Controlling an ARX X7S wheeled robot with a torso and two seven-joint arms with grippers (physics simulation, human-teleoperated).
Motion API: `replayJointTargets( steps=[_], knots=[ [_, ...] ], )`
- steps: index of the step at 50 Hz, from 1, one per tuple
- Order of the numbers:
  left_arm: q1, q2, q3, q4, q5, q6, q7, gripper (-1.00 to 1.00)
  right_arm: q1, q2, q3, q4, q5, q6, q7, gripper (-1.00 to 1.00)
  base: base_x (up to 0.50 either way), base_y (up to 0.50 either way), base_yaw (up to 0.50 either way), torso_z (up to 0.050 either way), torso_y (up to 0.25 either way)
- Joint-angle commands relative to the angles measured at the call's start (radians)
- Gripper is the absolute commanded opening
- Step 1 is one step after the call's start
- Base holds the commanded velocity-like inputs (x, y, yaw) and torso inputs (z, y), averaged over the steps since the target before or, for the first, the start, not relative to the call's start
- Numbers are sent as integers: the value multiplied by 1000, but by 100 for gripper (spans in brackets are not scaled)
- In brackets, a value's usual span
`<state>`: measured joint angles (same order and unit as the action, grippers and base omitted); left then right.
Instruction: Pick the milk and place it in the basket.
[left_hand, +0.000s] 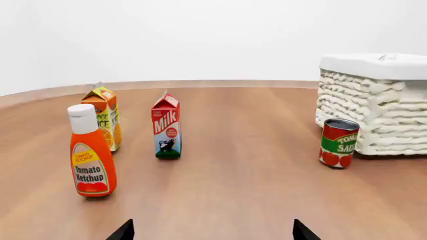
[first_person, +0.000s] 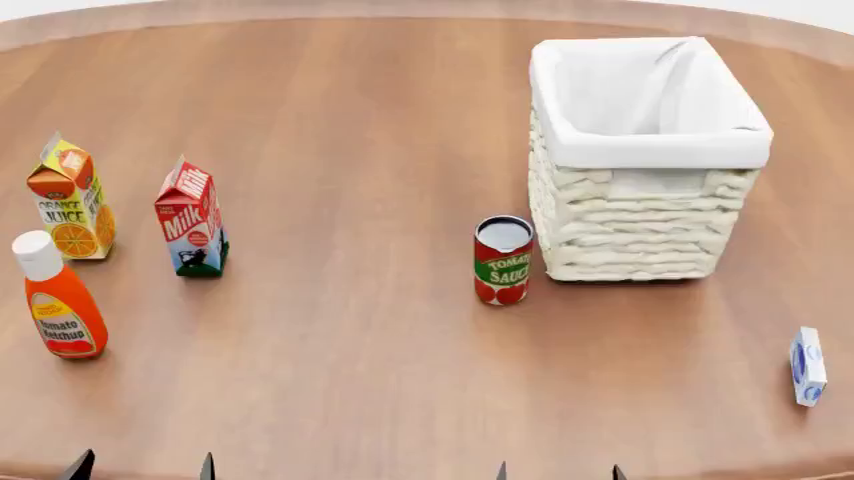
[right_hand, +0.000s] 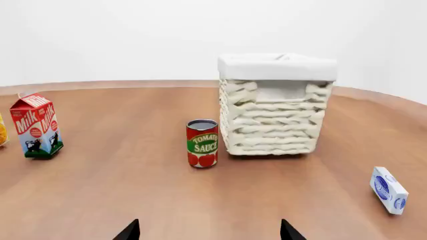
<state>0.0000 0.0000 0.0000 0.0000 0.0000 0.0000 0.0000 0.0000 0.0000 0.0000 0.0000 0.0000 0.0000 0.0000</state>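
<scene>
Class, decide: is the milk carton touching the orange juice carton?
Apart. The head view shows bare table between the milk and the orange juice carton.

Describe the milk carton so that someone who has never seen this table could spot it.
Start at the wicker basket and look across the table toward the robot's left, past the tomato sauce can. The milk stands upright beside the orange juice carton, red-topped with white lettering.
</scene>
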Motion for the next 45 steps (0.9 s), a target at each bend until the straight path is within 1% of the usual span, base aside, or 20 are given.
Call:
replayJointTargets(
  steps=[1, 6, 14, 16, 34, 35, 39, 45],
  knots=[
    [-2, -16, 18, -5, -17, 1, -17, 100, 1, 14, -18, 5, 15, 0, 26, 100, 0, 0, 0, 0, 0],
    [-6, -33, 39, -17, -33, 13, -40, 100, 6, 31, -32, 1, 55, 21, 41, 100, 0, 0, 0, 0, 0],
    [-8, -51, 58, -27, -48, 21, -62, 100, 10, 46, -51, 0, 57, 43, 86, 100, 0, 0, 0, 0, 0],
    [-9, -55, 62, -31, -49, 26, -67, 100, 14, 46, -57, -4, 37, 61, 115, 100, 0, 500, 0, 0, 0],
    [-17, -79, 90, -50, -70, 36, -96, 100, 26, 72, -101, 5, 57, 58, 141, 100, 0, 500, 0, 0, 0],
    [-18, -80, 91, -49, -72, 33, -98, 100, 25, 72, -100, 12, 67, 33, 136, 100, 0, 70, 0, 0, 0],
    [-20, -85, 97, -48, -75, 23, -103, 100, 27, 80, -106, -22, 64, 75, 151, 100, 0, 0, 0, 0, 0],
    [-28, -91, 102, -35, -86, -3, -113, 100, 33, 85, -105, -33, 81, 95, 158, 100, 0, 0, 0, 0, 0]
  ],
)
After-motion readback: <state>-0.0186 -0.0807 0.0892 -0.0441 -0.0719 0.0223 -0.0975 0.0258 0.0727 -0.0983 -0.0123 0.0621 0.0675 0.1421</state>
